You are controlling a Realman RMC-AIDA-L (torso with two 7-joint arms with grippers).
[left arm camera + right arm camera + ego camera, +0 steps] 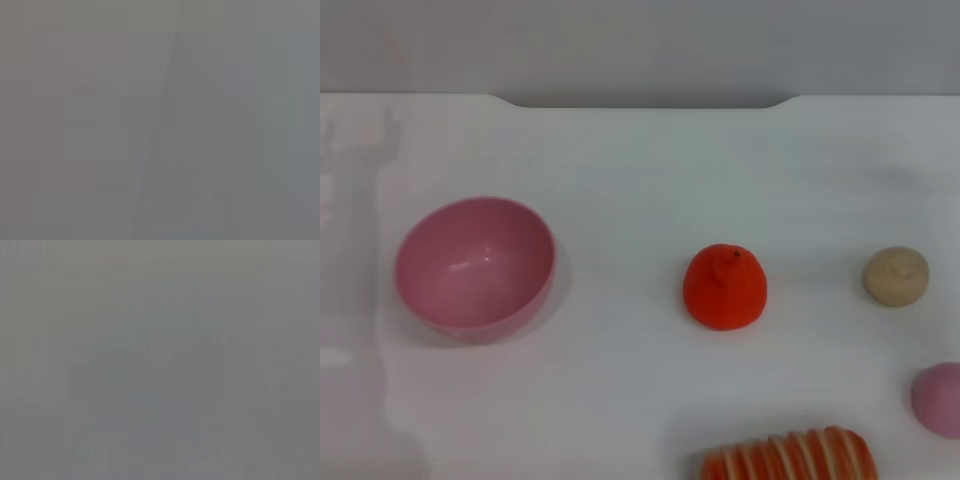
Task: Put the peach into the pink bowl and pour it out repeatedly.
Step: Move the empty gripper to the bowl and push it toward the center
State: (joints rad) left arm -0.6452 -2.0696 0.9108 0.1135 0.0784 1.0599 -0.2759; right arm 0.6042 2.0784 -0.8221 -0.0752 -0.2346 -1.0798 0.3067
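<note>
Head view, jaws: neither gripper is showing, so whether the jaws are released or clenched cannot be told.
Wrist views: both are giving only a flat grey field with faint shapes, possibly a surface very close to the lens; nothing in them can be named.
Peach (940,399): pale pink, round and smooth-skinned, lying on the white table (640,180) at the right edge of the head view, partly cut off by that edge; its stem mark is not showing.
Pink bowl (475,266): glossy, deep and round, sitting on the left side of the table, tilting a little so its opening is facing up and slightly leftward; nothing is lying inside it. It is well apart from the peach.
Orange-red fruit (724,286): resting near the middle of the table, between bowl and peach.
Beige ball (896,276): lumpy, lying beyond the peach, near it but not touching.
Striped item (790,456): orange and white ridges, lying at the near edge, partly cropped.
</note>
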